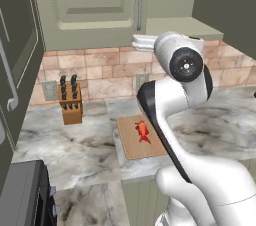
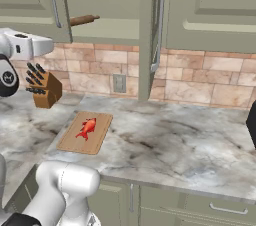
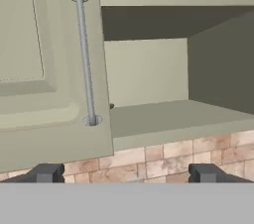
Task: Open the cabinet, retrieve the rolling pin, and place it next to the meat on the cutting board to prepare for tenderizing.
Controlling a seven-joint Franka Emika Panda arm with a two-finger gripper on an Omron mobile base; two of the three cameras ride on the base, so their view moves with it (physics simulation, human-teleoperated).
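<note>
Reaching into the open cabinet (image 3: 149,74) comes next: your claw (image 3: 126,173) hangs empty, tips spread wide, at the hand view's bottom edge. Aim for the rolling pin (image 2: 84,19), upper left in the right base view, inside the open cabinet.

White arm raised high, gripper (image 3: 126,173) level, jaws wide apart, nothing between

Open cabinet (image 3: 149,74) bay beside shut left door (image 3: 44,69)
</note>
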